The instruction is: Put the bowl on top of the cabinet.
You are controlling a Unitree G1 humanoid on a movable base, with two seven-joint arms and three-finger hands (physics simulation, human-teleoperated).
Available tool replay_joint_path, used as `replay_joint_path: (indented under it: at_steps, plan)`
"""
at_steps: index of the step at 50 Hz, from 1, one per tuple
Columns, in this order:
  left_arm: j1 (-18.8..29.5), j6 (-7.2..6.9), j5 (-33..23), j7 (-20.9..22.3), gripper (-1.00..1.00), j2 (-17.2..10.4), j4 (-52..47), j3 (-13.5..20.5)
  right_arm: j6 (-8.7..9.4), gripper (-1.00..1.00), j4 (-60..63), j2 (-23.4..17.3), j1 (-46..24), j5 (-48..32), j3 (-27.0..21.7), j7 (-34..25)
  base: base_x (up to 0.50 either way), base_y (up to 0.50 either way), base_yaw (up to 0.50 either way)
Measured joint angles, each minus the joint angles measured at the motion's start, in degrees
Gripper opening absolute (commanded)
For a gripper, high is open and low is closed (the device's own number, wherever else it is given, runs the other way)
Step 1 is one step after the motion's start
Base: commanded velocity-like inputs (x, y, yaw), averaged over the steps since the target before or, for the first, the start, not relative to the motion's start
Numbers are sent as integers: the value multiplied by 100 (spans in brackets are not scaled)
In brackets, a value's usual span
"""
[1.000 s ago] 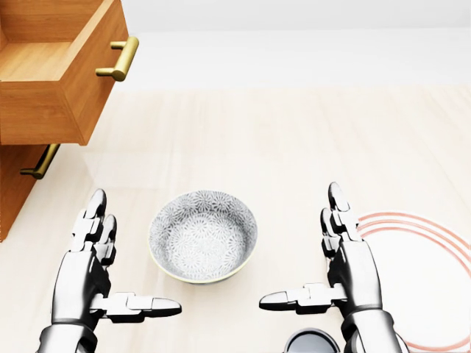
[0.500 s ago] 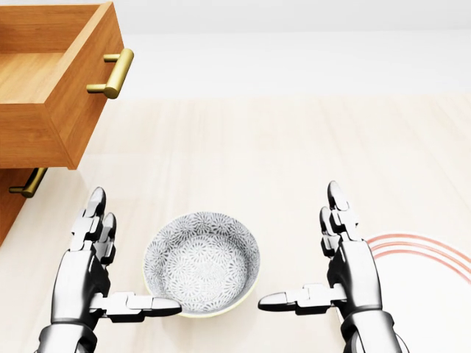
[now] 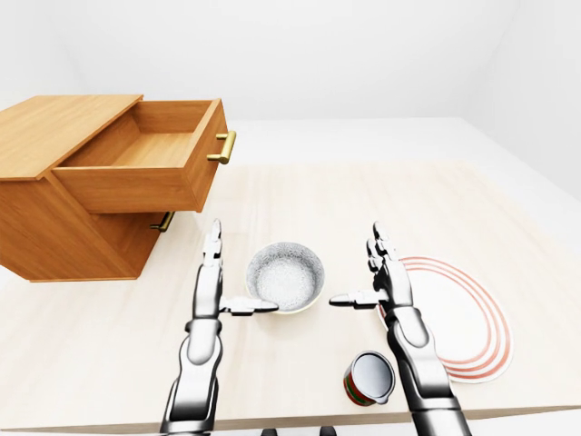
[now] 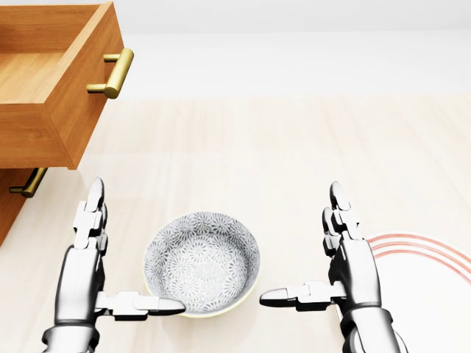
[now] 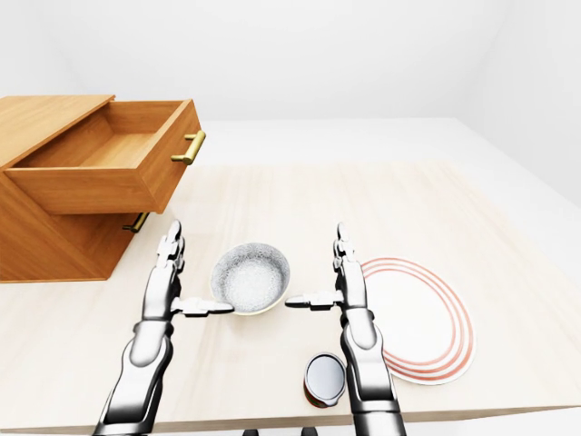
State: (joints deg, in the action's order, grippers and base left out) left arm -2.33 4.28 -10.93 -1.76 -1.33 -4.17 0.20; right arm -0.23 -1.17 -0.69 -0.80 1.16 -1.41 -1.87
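Observation:
The patterned grey bowl (image 4: 202, 262) sits upright on the pale wooden table (image 4: 280, 162), between my two hands. My left hand (image 4: 136, 254) is open just left of the bowl, fingers pointing up the view, and its thumb (image 4: 158, 306) lies against the bowl's lower left rim. My right hand (image 4: 300, 246) is open to the right of the bowl, its thumb pointing at the bowl with a small gap. The wooden cabinet (image 3: 64, 123) stands at the upper left, its top drawer (image 3: 154, 154) pulled out.
A white plate with red rings (image 3: 458, 313) lies right of my right hand. A can (image 3: 370, 377) stands near the table's bottom edge, beside my right forearm. The open drawer's brass handle (image 4: 112, 73) overhangs the table above my left hand.
The camera moved earlier: the bowl slid down the view and the cabinet shifted left. My left thumb now reaches the bowl's rim. The right hand keeps its pose.

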Motion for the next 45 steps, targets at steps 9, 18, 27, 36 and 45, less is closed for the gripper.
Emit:
replay_joint_path:
  at_steps: [9, 18, 27, 36, 45]
  plan:
    - [-78, 72, -944, -622, 100, 19, 256, -192, -4, 100, -28, -2, -9, 1, -3, 18, 0, 0, 0]
    - [-297, 72, -1727, -1191, 100, 25, 294, -394, -20, 100, -64, -8, -19, 14, -19, 25, 0, 0, 0]
    - [-475, 72, -2224, -1559, 100, 10, 239, -476, -33, 100, -98, -3, -30, 4, -8, 36, 0, 0, 0]
    - [-566, 72, -2938, -2142, 100, -4, 319, -619, -43, 100, -113, -3, -35, 6, -6, 34, 0, 0, 0]
    - [-533, 72, -3652, -2806, 100, -20, 533, -791, -42, 100, -90, -3, -23, 8, -5, 30, 0, 0, 0]
